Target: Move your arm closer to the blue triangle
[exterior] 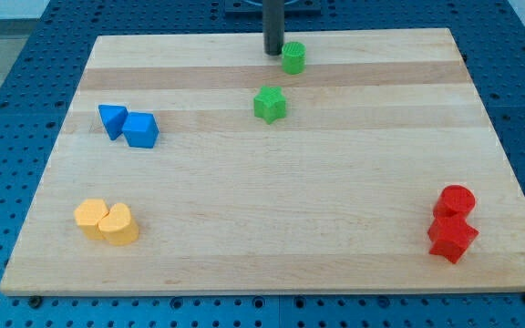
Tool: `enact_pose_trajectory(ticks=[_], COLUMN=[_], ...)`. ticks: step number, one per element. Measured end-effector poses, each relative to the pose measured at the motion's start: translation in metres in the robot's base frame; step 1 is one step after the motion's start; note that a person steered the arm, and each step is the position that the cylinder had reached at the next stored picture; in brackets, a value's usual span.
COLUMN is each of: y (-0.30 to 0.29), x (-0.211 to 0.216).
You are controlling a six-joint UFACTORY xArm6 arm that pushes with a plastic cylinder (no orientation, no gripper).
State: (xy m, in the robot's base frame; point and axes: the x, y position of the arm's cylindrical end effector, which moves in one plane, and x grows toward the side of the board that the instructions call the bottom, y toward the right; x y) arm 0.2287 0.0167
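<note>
The blue triangle (111, 119) lies at the view's left, touching a blue cube (141, 130) on its right side. My tip (272, 52) is at the view's top centre, just left of a green cylinder (293, 57). The tip is far to the right of and above the blue triangle. A green star-shaped block (269, 105) sits below the tip.
A yellow hexagon-like block (89, 217) and a yellow rounded block (118, 224) sit together at the bottom left. A red cylinder (456, 201) and a red star-shaped block (451, 238) sit together at the bottom right. The wooden board (272, 264) rests on a blue perforated table.
</note>
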Motion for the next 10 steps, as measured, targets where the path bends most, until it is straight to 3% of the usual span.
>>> enact_pose_trajectory(ticks=[2,7,10], y=[0.036,-0.002,-0.012], x=[-0.004,0.022,0.069])
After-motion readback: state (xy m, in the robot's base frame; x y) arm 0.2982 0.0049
